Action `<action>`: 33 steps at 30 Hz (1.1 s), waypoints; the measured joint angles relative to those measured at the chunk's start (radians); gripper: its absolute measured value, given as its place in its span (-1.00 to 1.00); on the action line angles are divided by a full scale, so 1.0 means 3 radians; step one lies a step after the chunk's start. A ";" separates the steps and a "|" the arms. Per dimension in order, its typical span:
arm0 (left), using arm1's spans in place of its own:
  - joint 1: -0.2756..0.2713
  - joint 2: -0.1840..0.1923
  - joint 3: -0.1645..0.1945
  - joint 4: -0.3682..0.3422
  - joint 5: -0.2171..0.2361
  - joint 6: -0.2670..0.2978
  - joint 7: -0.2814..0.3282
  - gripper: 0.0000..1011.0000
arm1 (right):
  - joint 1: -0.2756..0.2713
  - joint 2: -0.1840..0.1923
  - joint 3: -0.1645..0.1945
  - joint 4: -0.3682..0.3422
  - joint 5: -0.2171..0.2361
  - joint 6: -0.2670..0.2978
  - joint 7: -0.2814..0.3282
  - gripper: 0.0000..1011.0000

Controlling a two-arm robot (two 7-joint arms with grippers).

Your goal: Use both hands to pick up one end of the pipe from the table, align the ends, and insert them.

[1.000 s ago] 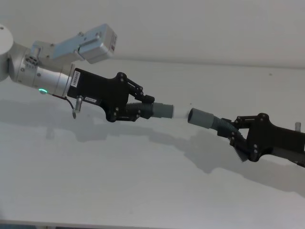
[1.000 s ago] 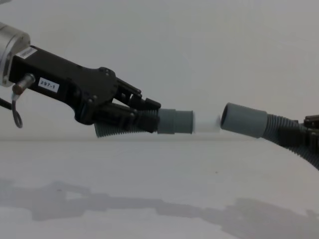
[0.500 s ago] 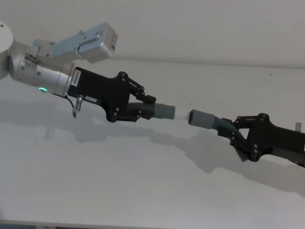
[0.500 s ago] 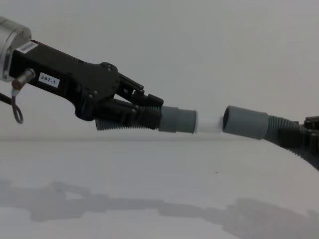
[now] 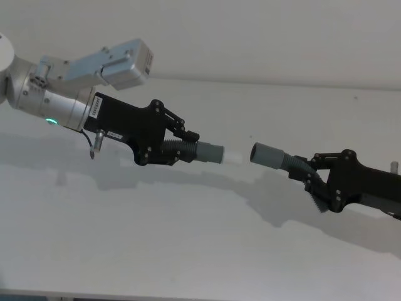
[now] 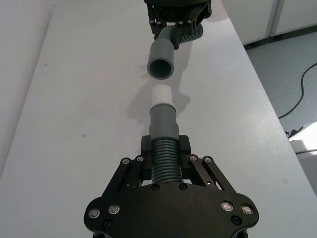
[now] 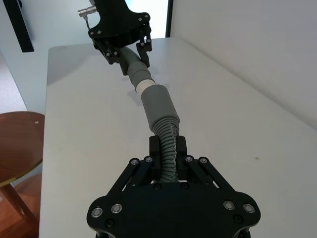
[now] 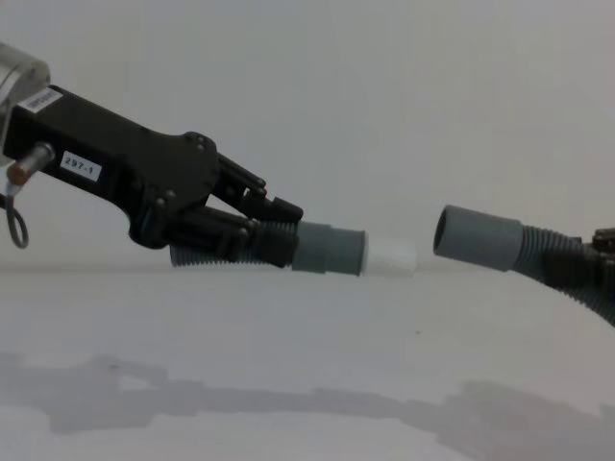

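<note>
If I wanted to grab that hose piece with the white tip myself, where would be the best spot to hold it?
Probably on the ribbed part just behind the grey cuff, pinched from both sides, as the left gripper does. The ridges look likely to stop slipping, and that spot leaves the white tip free to enter the open socket held by the right gripper.

Plain white wall (image 8: 384,86) behind, bare and evenly lit. Soft grey shadows (image 5: 188,182) across the matte white tabletop (image 5: 156,251). Grey floor (image 6: 292,64) beside the table's long edge, with a black cable (image 6: 302,89) curling over it. White cabinet panels (image 6: 277,17) at the far end of that floor. Round brown wooden stool (image 7: 17,148) standing close to the table's other side. Dark upright strips (image 7: 22,25) against a pale wall beyond the table's far end.
</note>
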 joint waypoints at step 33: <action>0.0003 0.0082 0.0041 -0.0112 -0.0060 0.0019 0.0117 -0.39 | 0.0080 0.0039 -0.0145 0.0104 0.0021 -0.0044 0.0028 -0.66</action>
